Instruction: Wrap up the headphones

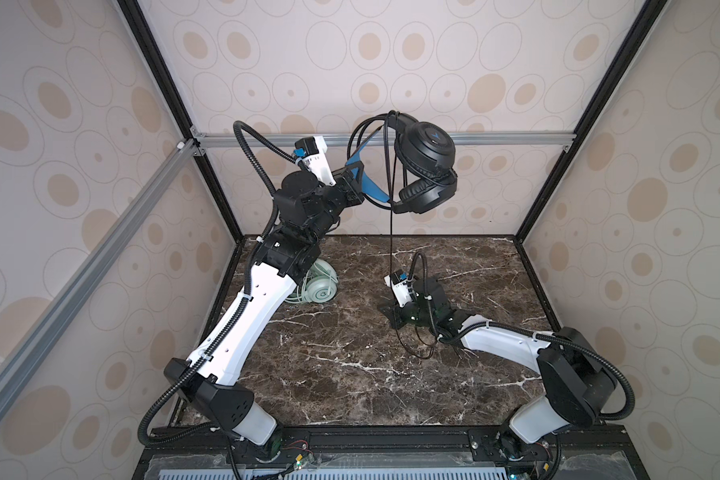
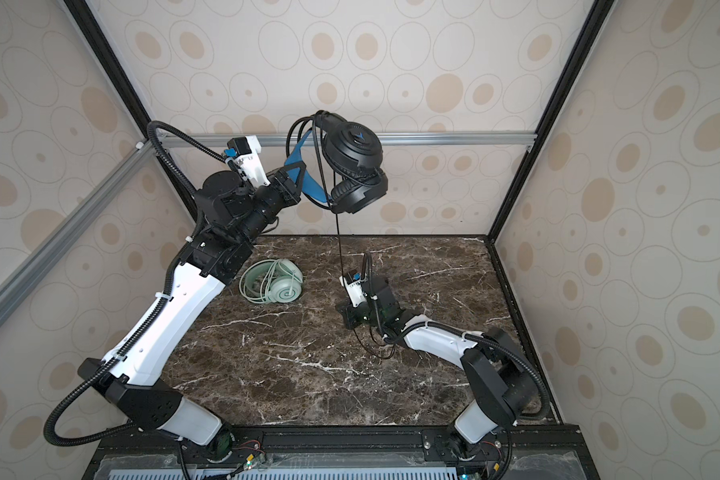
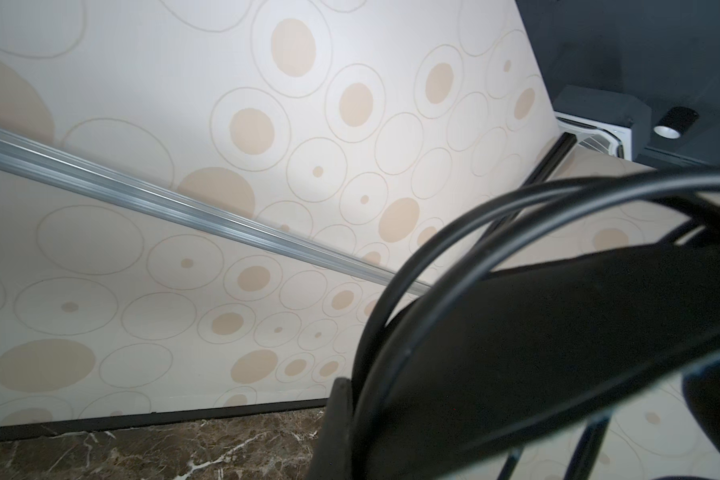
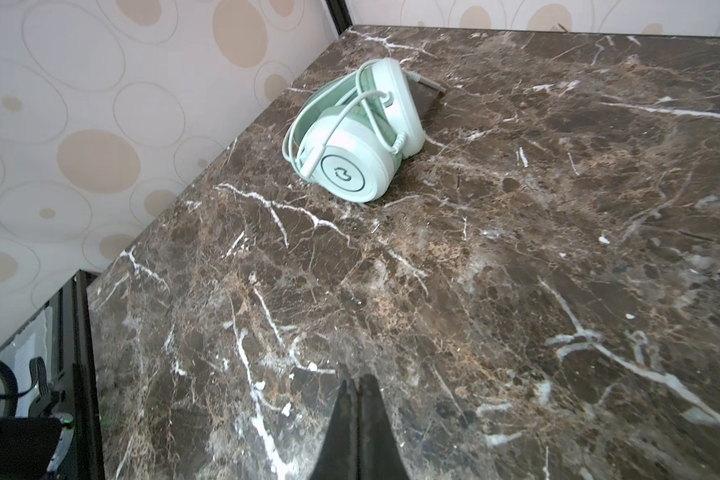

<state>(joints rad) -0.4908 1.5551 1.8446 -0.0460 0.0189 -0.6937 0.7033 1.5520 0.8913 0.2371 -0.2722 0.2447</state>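
I'm holding the black headphones [image 1: 427,162] up high, left gripper [image 1: 361,181] clamping its blue band [image 1: 373,197]; right gripper [image 4: 358,399] is hanging low over the table [image 1: 350,374], pinched shut.

The black headphones [image 1: 427,153] have a blue band. The green headphones [image 2: 285,293] are pale. The brown table [image 1: 350,374] has white lines.

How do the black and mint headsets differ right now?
The black headset hangs in the air from the left gripper, clamped on its blue headband; the mint headset lies on the table. The black cable hangs loose to the table; the mint cable is wound around its headset. Both are corded over-ear headsets.
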